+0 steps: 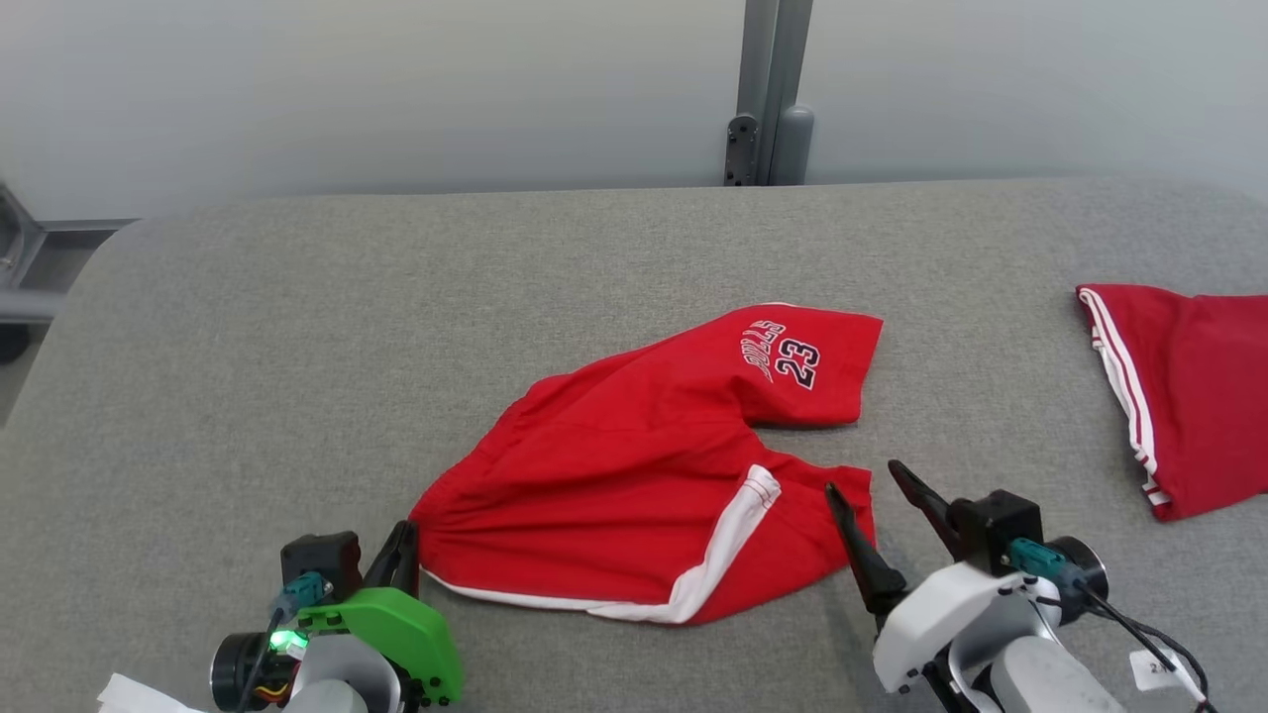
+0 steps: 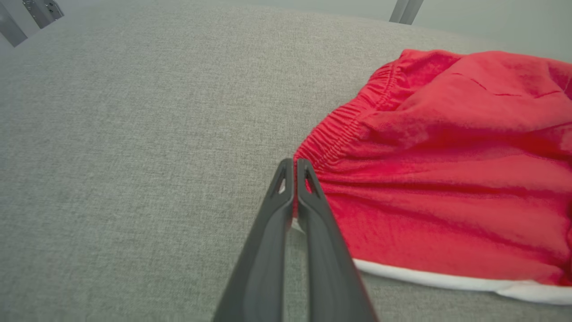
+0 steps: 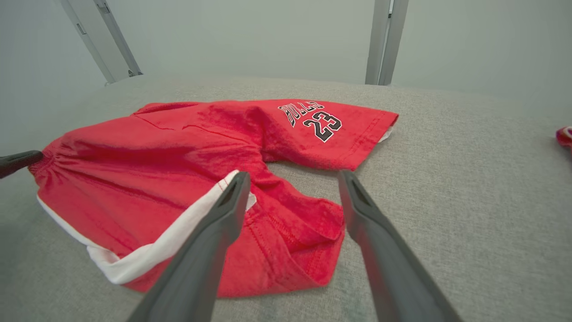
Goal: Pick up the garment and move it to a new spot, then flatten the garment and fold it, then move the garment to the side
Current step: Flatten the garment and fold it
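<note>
Worktop: a grey woven surface (image 1: pixel 297 347) that takes most of the head view. A pale wall and a grey metal post (image 1: pixel 775 89) stand behind it at the top centre.
Red shorts: the red shorts (image 1: pixel 634 475) lie on the worktop in the lower centre of the head view, wrinkled and not flat. The gathered waistband points to the lower left and the two legs go to the right.
Print: "BULLS 23" (image 1: pixel 781 358) in black and white on the upper leg, sideways in the head view.
White stripe: the white stripe (image 1: pixel 728 540) runs along the lower edge and up the lower leg.
Left gripper: the left gripper (image 1: pixel 401 555) is at the lower left of the head view, clenched on the corner of the waistband. In the left wrist view its fingers (image 2: pixel 313 214) press together with a thin bit of red cloth between them.
Right gripper: the right gripper (image 1: pixel 864 478) is at the lower right of the head view, released, its jaws wide apart, with the tips at the hem of the lower leg. In the right wrist view one finger is over the white stripe and the other over bare worktop.
Second red garment: the second red garment (image 1: pixel 1199 396) lies at the right edge of the head view, with white stripes, well apart from the red shorts.
</note>
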### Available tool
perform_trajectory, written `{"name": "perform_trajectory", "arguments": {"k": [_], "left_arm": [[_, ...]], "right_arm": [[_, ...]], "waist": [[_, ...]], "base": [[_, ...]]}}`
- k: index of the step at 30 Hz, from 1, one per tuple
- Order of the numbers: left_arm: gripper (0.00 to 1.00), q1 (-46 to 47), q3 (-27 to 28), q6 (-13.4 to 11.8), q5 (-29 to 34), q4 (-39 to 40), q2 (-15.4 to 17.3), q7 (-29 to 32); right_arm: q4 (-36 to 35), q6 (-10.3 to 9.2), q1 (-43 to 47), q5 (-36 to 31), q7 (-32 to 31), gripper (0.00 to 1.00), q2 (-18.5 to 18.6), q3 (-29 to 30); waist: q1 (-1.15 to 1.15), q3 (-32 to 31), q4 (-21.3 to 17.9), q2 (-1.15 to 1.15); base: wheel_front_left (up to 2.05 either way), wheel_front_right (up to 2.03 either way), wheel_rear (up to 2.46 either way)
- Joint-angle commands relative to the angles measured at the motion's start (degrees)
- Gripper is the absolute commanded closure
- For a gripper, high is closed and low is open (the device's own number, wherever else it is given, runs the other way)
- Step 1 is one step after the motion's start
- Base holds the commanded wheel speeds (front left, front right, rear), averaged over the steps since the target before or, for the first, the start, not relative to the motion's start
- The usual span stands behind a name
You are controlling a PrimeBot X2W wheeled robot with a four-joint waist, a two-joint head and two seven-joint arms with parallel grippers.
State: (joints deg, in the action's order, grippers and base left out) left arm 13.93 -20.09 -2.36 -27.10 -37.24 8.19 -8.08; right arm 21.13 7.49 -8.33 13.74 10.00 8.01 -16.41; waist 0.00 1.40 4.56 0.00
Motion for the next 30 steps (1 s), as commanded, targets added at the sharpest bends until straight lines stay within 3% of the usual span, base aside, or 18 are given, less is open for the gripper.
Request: {"name": "perform_trajectory", "arguments": {"k": [1,2,3,4,5,14,23,26,27,30], "left_arm": [[1.00,-0.63,-0.08,-0.33,0.25,0.43,0.16,-0.22],[0.72,-0.79,-0.28,-0.37,0.45,0.64,0.15,-0.39],[0.59,-0.78,-0.46,-0.45,0.70,0.94,0.06,-0.77],[0.11,-0.72,-0.59,-0.61,0.90,1.18,-0.07,-1.04],[0.00,-0.69,-0.74,-0.62,0.93,1.40,-0.22,-1.38],[0.00,-1.66,-1.77,-1.22,1.34,5.92,-1.25,-4.11],[0.00,-3.92,-2.06,-2.34,0.93,11.38,-0.80,-4.10],[0.00,-4.36,-2.18,-2.70,0.84,12.56,-0.53,-3.81],[0.00,-4.50,-2.18,-2.84,0.82,12.91,-0.42,-3.69],[0.00,-4.90,-2.09,-3.18,0.63,13.73,-0.11,-3.39]], "right_arm": [[0.87,0.00,-1.86,0.86,-0.46,0.00,0.59,-1.34],[1.63,0.00,-2.90,1.59,-0.68,0.00,0.89,-2.62],[2.43,0.00,-3.86,2.41,-1.09,0.00,1.11,-3.89],[3.24,0.00,-4.82,3.13,-1.51,0.00,1.44,-5.20],[4.10,0.00,-5.98,3.85,-2.00,0.00,1.93,-6.52],[11.38,0.00,-14.06,12.51,-6.29,0.00,6.33,-17.28],[14.75,0.00,-18.45,20.30,-7.49,0.00,9.21,-25.94],[15.73,0.00,-19.81,21.82,-6.69,0.84,9.69,-28.06],[15.89,0.00,-20.12,22.22,-6.41,1.00,9.79,-28.73],[15.93,0.00,-20.56,23.44,-5.75,1.00,10.29,-30.44]], "waist": [[0.00,0.10,0.76,0.00],[0.00,0.17,1.03,0.00],[0.00,0.26,1.37,0.00],[0.00,0.35,1.73,0.00],[0.00,0.45,2.09,0.00],[0.00,1.92,5.69,0.00],[0.00,2.94,6.62,0.00],[0.00,3.16,6.57,0.00],[0.00,3.17,6.47,0.00],[0.00,3.16,6.02,0.00]], "base": [[0.00,0.00,0.00],[0.00,0.00,0.00],[0.00,0.00,0.00],[0.00,0.00,0.00],[0.00,0.00,0.00],[0.00,0.00,0.00],[0.00,0.00,0.00],[0.00,0.00,0.00],[0.00,0.00,0.00],[0.00,0.00,0.00]]}}
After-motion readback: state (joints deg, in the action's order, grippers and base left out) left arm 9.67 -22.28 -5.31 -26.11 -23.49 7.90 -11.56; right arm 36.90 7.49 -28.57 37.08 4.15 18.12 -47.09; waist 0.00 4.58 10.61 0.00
